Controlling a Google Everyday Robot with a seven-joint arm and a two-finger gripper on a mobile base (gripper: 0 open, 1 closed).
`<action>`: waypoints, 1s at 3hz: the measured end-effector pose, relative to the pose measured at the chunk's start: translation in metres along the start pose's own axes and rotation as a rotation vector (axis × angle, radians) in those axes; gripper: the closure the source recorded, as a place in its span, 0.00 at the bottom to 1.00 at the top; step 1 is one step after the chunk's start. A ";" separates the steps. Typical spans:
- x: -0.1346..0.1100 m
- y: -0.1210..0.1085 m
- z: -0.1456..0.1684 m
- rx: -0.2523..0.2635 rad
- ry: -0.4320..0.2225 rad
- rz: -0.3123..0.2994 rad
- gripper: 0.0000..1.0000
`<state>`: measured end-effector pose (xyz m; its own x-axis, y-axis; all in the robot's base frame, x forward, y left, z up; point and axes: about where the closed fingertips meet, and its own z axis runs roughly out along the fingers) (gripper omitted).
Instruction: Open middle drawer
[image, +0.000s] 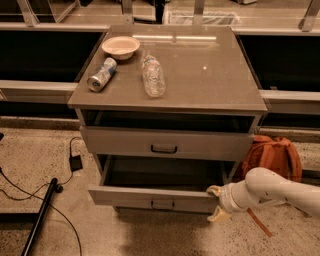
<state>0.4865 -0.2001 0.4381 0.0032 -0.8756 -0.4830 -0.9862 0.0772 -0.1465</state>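
The middle drawer (130, 196) stands pulled well out beneath the top drawer (200, 143), grey inside showing; my gripper (216, 202) sits at its front's right end; whether it grips, I cannot tell; little remains, I judge.

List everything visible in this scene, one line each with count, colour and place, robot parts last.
grey-beige drawer cabinet: one, centre.
shallow cream bowl: one, cabinet top, back left.
silver-blue drinks can: one, on its side, in front of the bowl.
clear plastic bottle: one, lying right of the can.
grey-beige top drawer: one, slightly open.
wide grey-beige middle drawer: one, pulled out further.
orange backpack: one, floor, right.
black cable with adapter: one, floor, left.
black pole: one, lower left.
white robot arm: one, lower right.
gripper: one, cream-tipped, at the middle drawer's right front corner.
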 end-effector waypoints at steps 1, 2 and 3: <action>-0.003 0.023 0.000 -0.038 0.009 -0.010 0.40; -0.011 0.040 -0.001 -0.069 0.007 -0.028 0.41; -0.021 0.049 -0.008 -0.070 -0.007 -0.043 0.42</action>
<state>0.4372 -0.1820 0.4481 0.0469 -0.8739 -0.4839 -0.9943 0.0055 -0.1063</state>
